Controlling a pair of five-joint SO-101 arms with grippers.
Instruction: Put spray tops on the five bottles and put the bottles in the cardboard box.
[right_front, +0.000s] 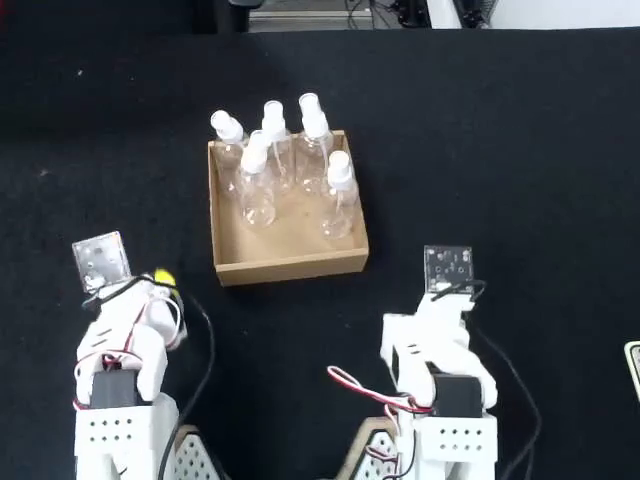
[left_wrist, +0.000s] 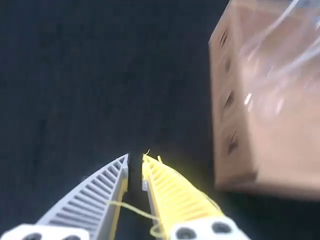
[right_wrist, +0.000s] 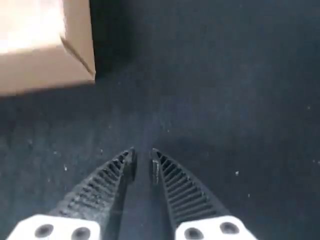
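Note:
The cardboard box (right_front: 290, 267) sits in the middle of the black table. Several clear bottles (right_front: 257, 190) stand upright inside it, each with a white spray top (right_front: 339, 166). My left gripper (left_wrist: 135, 160) is low over the black cloth, short of the box's near left corner (left_wrist: 240, 150), and is shut with nothing between its fingers. My right gripper (right_wrist: 142, 155) hovers over bare cloth below the box's near right corner (right_wrist: 75, 60), also shut and empty. Both arms (right_front: 130, 330) (right_front: 440, 340) are folded back near their bases.
The table is covered in black cloth (right_front: 520, 160). A pale object (right_front: 633, 360) pokes in at the right edge. Cables trail between the arm bases (right_front: 360, 390). The box wall facing the left gripper has dark slots (left_wrist: 227, 102).

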